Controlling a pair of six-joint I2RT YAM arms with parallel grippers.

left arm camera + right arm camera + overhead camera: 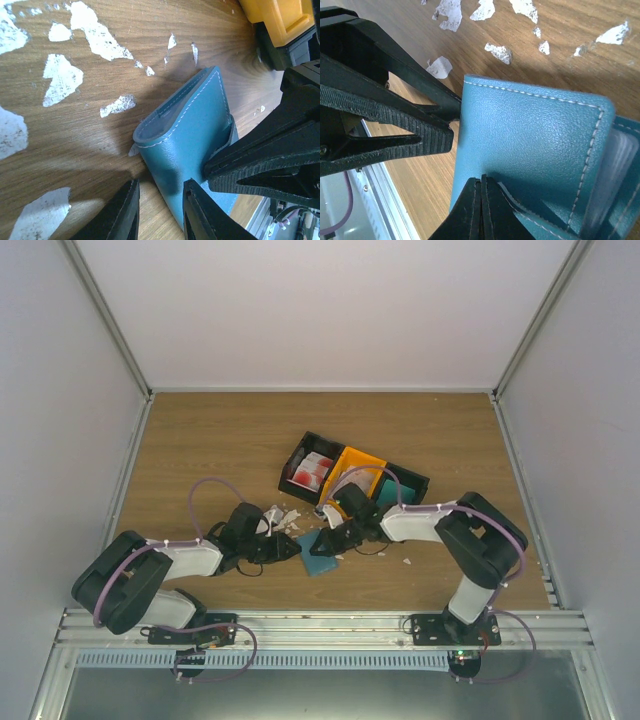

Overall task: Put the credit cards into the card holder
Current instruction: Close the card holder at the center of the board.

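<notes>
The card holder (pixel 318 562), a dusty-blue wallet, lies on the wood between my two grippers. My right gripper (pixel 481 187) is shut on the edge of its cover (pixel 530 135); a paler inner pocket (pixel 615 165) shows beneath. In the left wrist view the right gripper (pixel 260 160) pinches the holder (pixel 192 125) from the right. My left gripper (pixel 159 200) stands open, its jaws straddling the holder's near edge, one finger (pixel 200 212) over the blue cover, the other over bare wood. Credit cards (pixel 312 472), white with red print, lie in the far-left black bin.
A row of bins stands behind the grippers: black (pixel 298 455), orange (pixel 362 462), and black with a teal block (pixel 392 490). White scraps (pixel 62 77) litter the wood left of the holder. The metal rail (pixel 320 625) runs along the table's near edge.
</notes>
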